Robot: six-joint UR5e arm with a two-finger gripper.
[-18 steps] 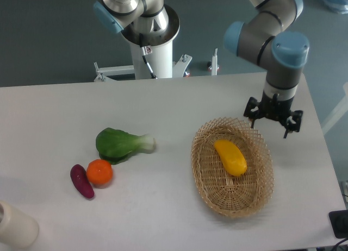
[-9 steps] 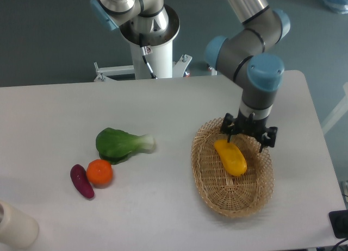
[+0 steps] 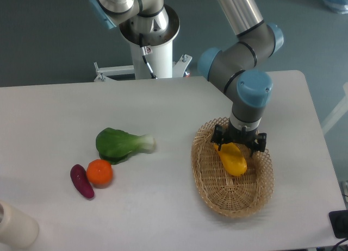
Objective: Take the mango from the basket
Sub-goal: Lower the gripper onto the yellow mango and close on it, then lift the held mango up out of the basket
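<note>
Gripper (image 3: 237, 143) now directly over mango (image 3: 234, 160).

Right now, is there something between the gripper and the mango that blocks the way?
Nothing visible does. The open gripper hangs right over the mango's upper end inside the basket, which holds no other item.

This looked like a robotics lab. A bare white table (image 3: 163, 104) stood on grey flooring, with the arm's white pedestal (image 3: 152, 50) bolted at 12 o'clock, and toy-like produce at 9 o'clock.
</note>
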